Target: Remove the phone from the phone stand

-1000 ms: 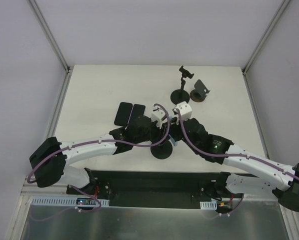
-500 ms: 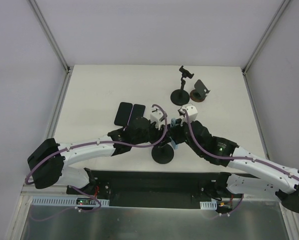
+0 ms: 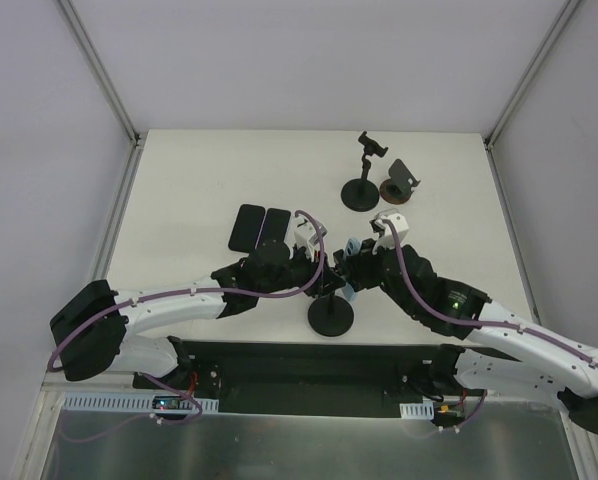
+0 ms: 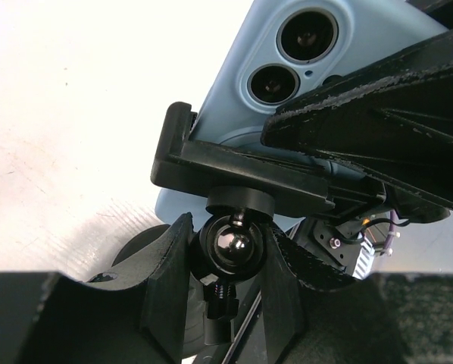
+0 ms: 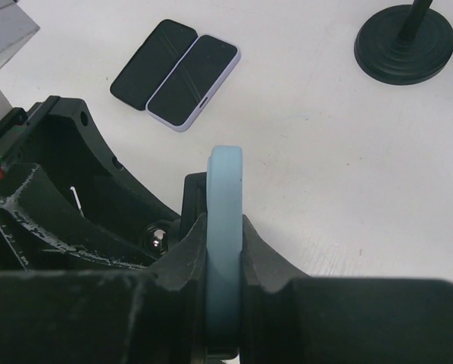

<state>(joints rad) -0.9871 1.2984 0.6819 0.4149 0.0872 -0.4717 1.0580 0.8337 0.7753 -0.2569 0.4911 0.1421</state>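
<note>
A pale blue phone sits in the cradle of a stand near the front middle of the table. The right gripper pinches it front and back, and the left gripper is closed on the ball joint just under the cradle. If the cradle grips tightly, a pull could tip the stand or let the phone slip, since the left gripper's hold is on a smooth, round ball. The cradle holds only this phone, and the clamp on a second stand farther back holds nothing.
</note>
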